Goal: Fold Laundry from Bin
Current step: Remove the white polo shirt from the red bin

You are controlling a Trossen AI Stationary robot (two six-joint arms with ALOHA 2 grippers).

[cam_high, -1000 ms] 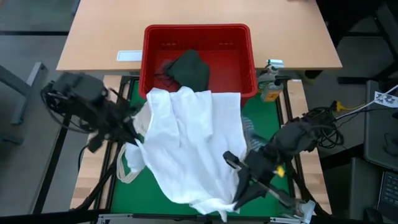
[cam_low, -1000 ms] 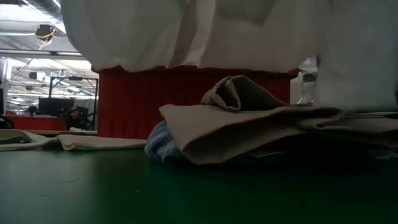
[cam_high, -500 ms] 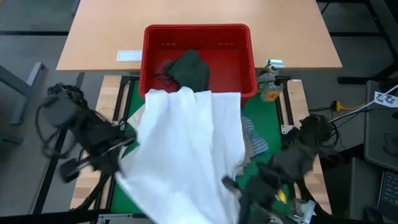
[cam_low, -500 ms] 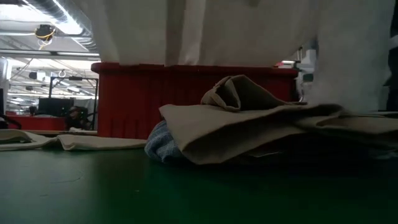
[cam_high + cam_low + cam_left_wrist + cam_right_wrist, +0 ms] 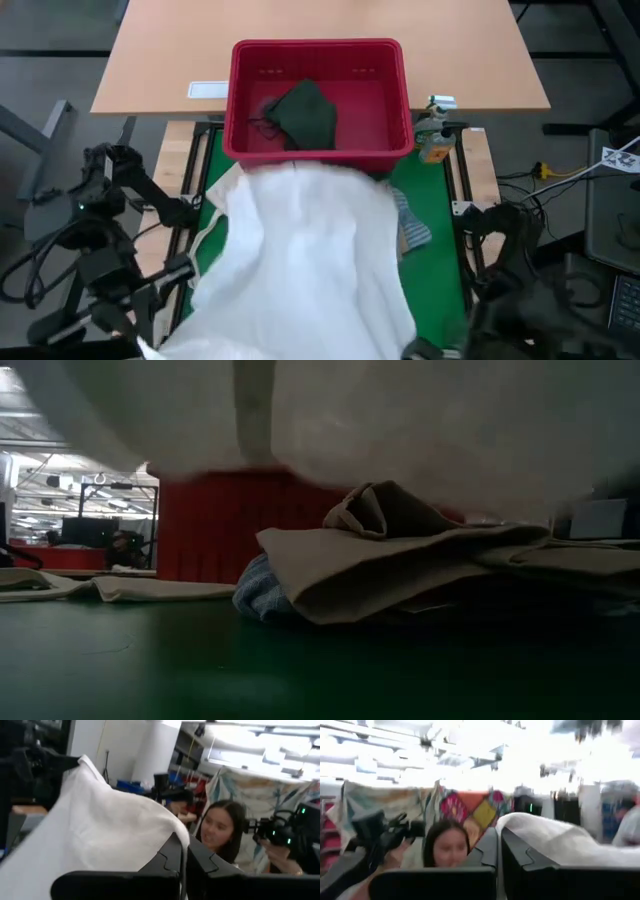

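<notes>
High view: the large white shirt (image 5: pixel 305 265) is a plain, creased sheet hanging stretched over the green desk (image 5: pixel 435 275), its long axis running from the bin at 12 o'clock down to 6 o'clock. The red bin (image 5: pixel 318 100) holds a dark green-grey top (image 5: pixel 303 112). A tan shirt (image 5: pixel 400 565) lies on blue-striped cloth (image 5: pixel 258 592). Left gripper (image 5: pixel 183 851) and right gripper (image 5: pixel 499 845) fingers clench the white shirt's edge. No legible writing shows.

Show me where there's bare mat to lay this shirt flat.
Little bare room: the white shirt, pinched by both shut grippers, hangs over most of the green mat. Free strips run along its right edge and beside the bin. The tan shirt and striped cloth crowd underneath.
</notes>
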